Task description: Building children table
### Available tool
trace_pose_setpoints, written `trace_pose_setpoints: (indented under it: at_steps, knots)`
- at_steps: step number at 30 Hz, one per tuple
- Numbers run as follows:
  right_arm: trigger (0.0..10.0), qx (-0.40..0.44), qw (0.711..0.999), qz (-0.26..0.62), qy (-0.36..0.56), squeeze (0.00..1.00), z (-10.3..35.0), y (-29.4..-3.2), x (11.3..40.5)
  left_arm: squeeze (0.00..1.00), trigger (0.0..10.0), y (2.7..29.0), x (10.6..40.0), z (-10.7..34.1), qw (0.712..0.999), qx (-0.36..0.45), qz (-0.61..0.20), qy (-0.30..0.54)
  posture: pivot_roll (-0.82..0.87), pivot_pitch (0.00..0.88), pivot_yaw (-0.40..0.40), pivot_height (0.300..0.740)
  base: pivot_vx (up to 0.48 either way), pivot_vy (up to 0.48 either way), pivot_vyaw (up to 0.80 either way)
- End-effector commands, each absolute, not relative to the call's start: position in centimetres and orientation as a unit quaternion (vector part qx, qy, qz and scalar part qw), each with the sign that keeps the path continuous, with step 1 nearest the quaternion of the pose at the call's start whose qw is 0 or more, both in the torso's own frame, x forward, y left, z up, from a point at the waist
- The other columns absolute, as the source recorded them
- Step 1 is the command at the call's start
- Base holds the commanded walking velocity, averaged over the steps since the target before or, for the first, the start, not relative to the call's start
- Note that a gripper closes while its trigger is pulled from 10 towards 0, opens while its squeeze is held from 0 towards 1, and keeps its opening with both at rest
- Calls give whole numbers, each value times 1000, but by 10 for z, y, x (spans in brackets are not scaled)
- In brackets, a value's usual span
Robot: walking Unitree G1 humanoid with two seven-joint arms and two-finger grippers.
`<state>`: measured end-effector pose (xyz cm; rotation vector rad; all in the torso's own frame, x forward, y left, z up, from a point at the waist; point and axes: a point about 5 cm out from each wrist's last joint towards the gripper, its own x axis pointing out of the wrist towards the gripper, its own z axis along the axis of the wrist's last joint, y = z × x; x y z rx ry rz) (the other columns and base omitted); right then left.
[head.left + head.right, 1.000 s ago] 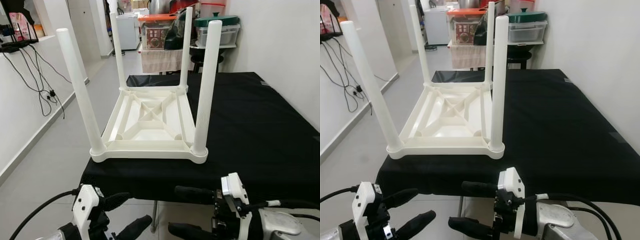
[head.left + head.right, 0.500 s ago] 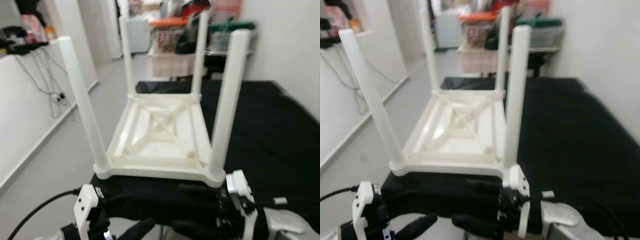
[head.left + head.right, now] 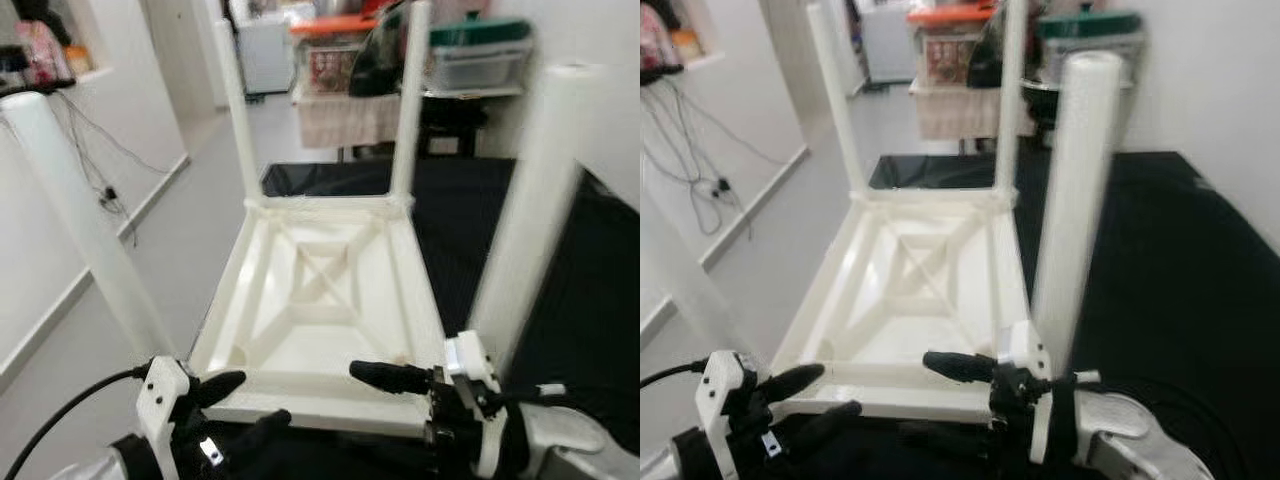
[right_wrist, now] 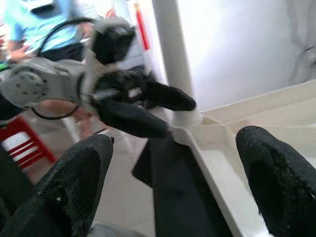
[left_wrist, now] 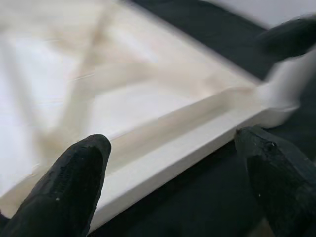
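Note:
The white plastic children's table (image 3: 320, 300) lies upside down on a black-covered table (image 3: 600, 260), its four legs pointing up. The near-left leg (image 3: 80, 220) and near-right leg (image 3: 535, 200) rise close to me. My left gripper (image 3: 255, 400) is open at the near rim by the left corner; the left wrist view has the rim (image 5: 173, 153) lying between its fingers (image 5: 74, 182). My right gripper (image 3: 935, 395) is open, its upper finger over the near rim by the right leg. The right wrist view looks across the rim at the left gripper (image 4: 143, 103).
Shelves with storage boxes (image 3: 470, 60) stand behind the black table. A white wall with hanging cables (image 3: 90, 150) runs along the left, with floor (image 3: 190, 200) between. A person in a blue top (image 4: 44, 15) and a red stool (image 4: 19, 143) are off to my left.
The camera has come closer to the upturned table, so it looks much bigger. Both open grippers, earlier short of the black table's edge, now reach the white table's near rim.

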<state>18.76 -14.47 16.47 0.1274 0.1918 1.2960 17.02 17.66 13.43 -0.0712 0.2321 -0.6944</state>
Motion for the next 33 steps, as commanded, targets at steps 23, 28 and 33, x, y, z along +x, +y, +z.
trace_pose_setpoints:
  at_steps: [23, 28, 33]
  knots:
    - [10000, 55, 775, 618, 120, 0, 156, -147, 184, 0, 10000, 181, 144, 123, 957, -55, -245, 142, 48, 0, 12, 740, 0, 0, 0]
    - [10000, 52, 775, 618, 122, 0, 156, -147, 185, 0, 10000, 198, 157, 124, 977, -18, -180, 111, 45, 0, 9, 740, 0, 0, 0]
    - [10000, 49, 777, 616, 122, 0, 155, -148, 186, 0, 10000, 213, 172, 128, 989, 13, -127, 78, 39, 0, 9, 740, 0, 0, 0]
